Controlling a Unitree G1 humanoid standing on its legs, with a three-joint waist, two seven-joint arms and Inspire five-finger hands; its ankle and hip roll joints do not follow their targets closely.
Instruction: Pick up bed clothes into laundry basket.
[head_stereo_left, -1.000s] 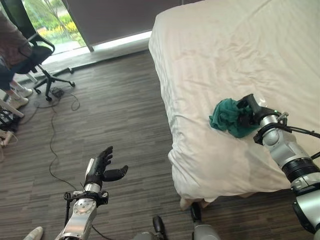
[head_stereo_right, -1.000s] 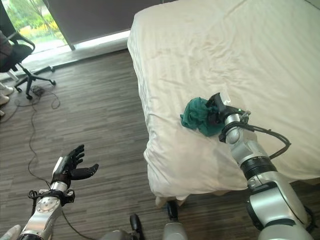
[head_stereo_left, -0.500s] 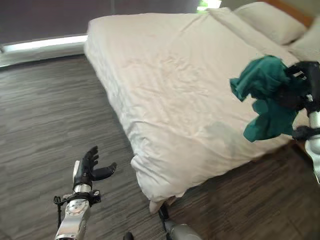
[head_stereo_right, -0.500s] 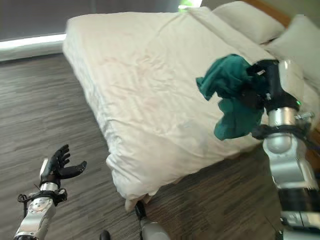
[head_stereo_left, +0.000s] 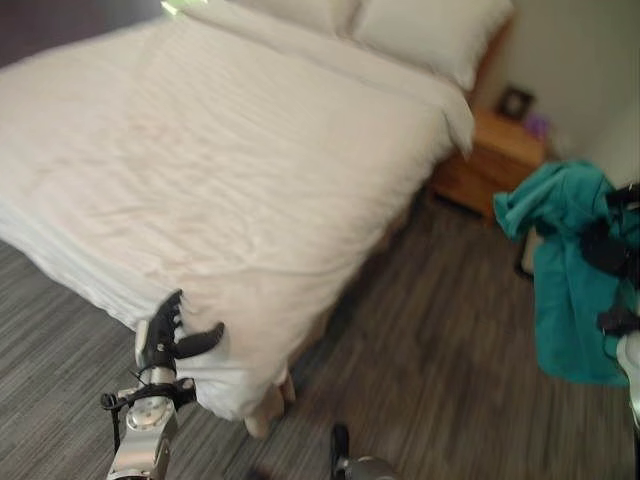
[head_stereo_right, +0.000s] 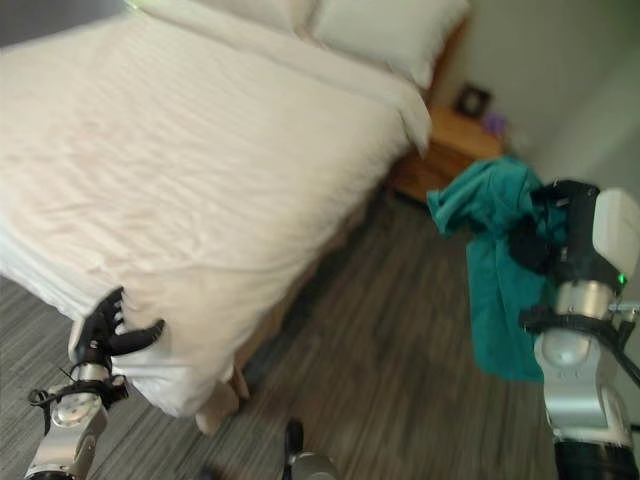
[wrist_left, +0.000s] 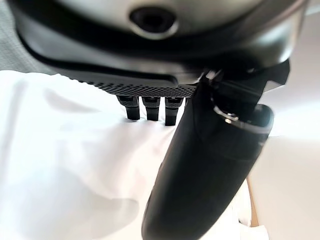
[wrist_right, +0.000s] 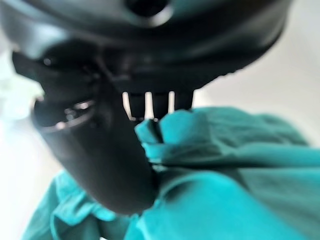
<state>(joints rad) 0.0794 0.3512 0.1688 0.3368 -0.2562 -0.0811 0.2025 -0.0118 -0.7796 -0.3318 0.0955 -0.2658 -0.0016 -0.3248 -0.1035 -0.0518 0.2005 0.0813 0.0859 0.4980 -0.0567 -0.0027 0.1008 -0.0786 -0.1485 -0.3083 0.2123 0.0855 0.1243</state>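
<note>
Soft, even daylight. The white bed (head_stereo_left: 230, 150) is the brightest thing, with faint shadows in its creases; the floor (head_stereo_left: 440, 330) beside it lies dim. Close up, the bed glares white, a grey shadow under the left hand (wrist_left: 210, 165).

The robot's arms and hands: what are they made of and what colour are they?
Both arms are silver-grey metal tubes with rounded joints and black rings near the wrist. Each ends in a dark, black hand with fingers and a thumb: the left hand and the right hand. The right hand carries a white cover on its side, with a small green light below it.
</note>
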